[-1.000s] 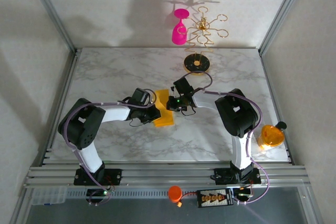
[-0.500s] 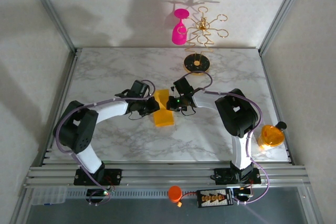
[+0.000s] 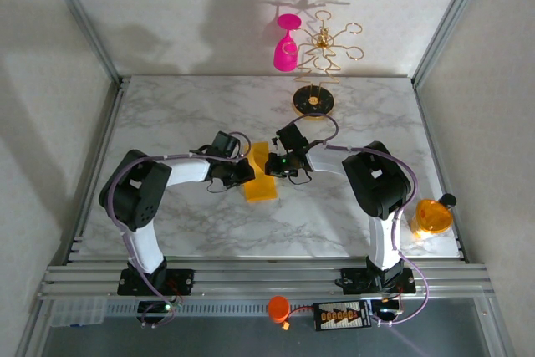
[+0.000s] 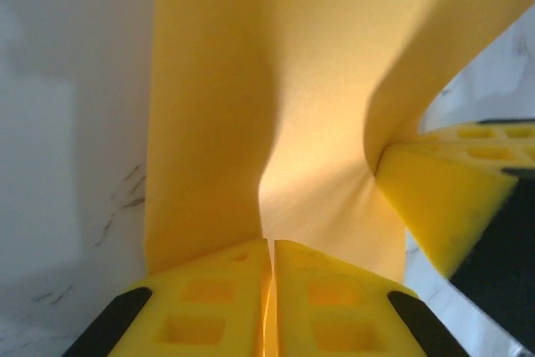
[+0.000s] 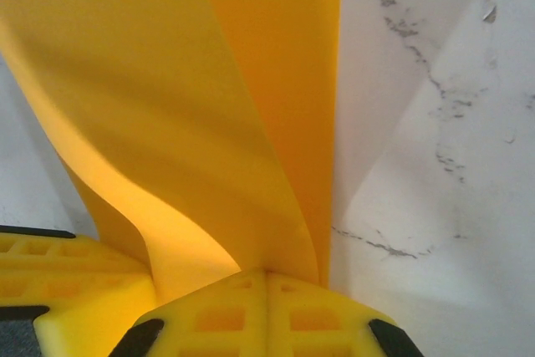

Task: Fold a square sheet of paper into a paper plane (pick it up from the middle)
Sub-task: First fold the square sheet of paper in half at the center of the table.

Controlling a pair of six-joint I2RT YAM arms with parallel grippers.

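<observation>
Left gripper (image 3: 244, 171) and right gripper (image 3: 272, 165) face each other across the square sheet of paper (image 3: 262, 190), on the near side of the gold stand (image 3: 313, 99) and a little to its left.

Left arm: elbow bent out well to the left of the stand, forearm running right and low over the marble table (image 3: 167, 114). Its wrist view shows the left gripper (image 4: 272, 244) with jaws slightly open, at the near edge of the paper (image 4: 276, 81). The paper rises in front of the jaws as a bowed, buckled sheet.

Right arm: elbow raised near and to the right of the stand, forearm running left. Its wrist view shows the right gripper (image 5: 266, 273) closed on the opposite edge of the paper (image 5: 209, 81), which curves up and away in two overlapping layers.

The paper is between the two grippers. Part of it stands up off the table, and its end farthest from the stand reaches down toward the marble.
</observation>
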